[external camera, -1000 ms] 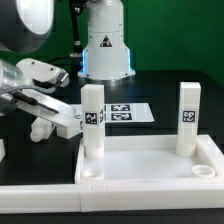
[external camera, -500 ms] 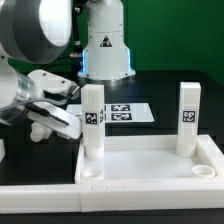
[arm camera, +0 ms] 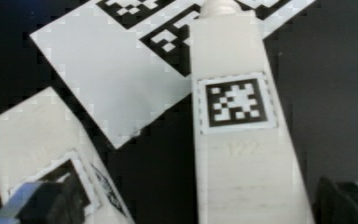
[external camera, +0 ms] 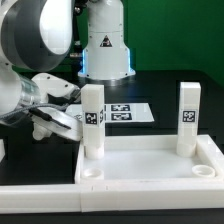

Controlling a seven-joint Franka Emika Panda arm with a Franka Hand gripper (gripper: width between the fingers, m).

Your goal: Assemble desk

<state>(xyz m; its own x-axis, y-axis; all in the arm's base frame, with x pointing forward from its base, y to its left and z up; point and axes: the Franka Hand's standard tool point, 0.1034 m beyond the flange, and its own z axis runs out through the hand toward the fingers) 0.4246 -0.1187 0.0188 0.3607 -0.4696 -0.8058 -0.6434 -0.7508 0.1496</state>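
The desk's white rimmed tabletop (external camera: 150, 165) lies at the front. Two white tagged legs stand upright in its back corners, one on the exterior view's left (external camera: 93, 120) and one on its right (external camera: 187, 116). The two front corner sockets (external camera: 90, 171) hold nothing. My gripper (external camera: 60, 118) hangs just left of the left leg, tilted toward it and open. In the wrist view another leg (arm camera: 238, 120), lying loose on the table, runs up the middle of the picture. My gripper (arm camera: 197, 198) stands open around its lower part, and the dark fingers (arm camera: 43, 198) show no contact with it.
The marker board (external camera: 126, 113) lies flat on the black table behind the legs, and it shows again as the marker board (arm camera: 123, 60) in the wrist view. The robot's white base (external camera: 105, 45) stands at the back. A small white piece (external camera: 2, 150) sits at the left edge.
The arm has swung further into view at the upper left. The gripper has dropped slightly and turned toward the left leg. Its jaws stay open and the legs have not moved.
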